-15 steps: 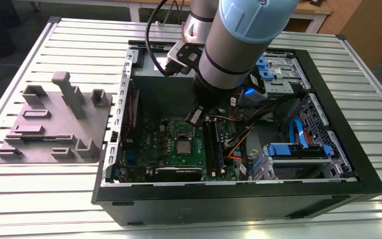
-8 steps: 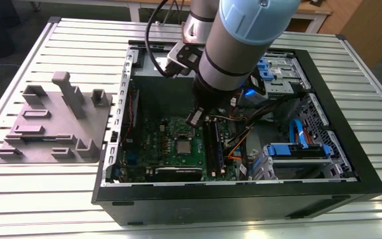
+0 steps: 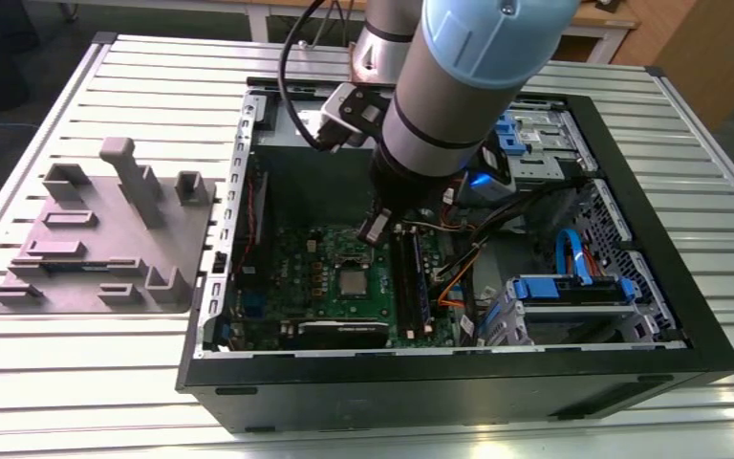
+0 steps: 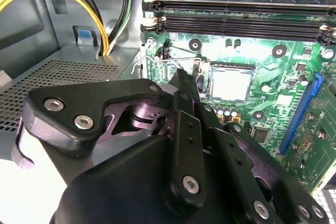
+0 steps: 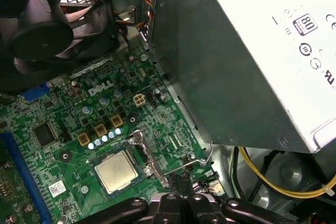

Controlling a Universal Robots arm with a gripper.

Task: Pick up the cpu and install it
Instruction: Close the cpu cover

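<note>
Black gripper fingers look pinched together over the motherboard, gripping nothing visible; just beside them, the cpu sits flat in its socket, silver top shining.

The exterior view looks steeply down from high up at the open computer case on the counter. Both wrist views sit close above the motherboard, sharing the cpu in its socket.

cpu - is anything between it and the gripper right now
Yes, the socket's raised metal load plate. The cpu lies flat in its socket on the motherboard, its metal top uncovered in both wrist views. The gripper hangs just beside it, over the socket lever, with no cable crossing between them.
</note>
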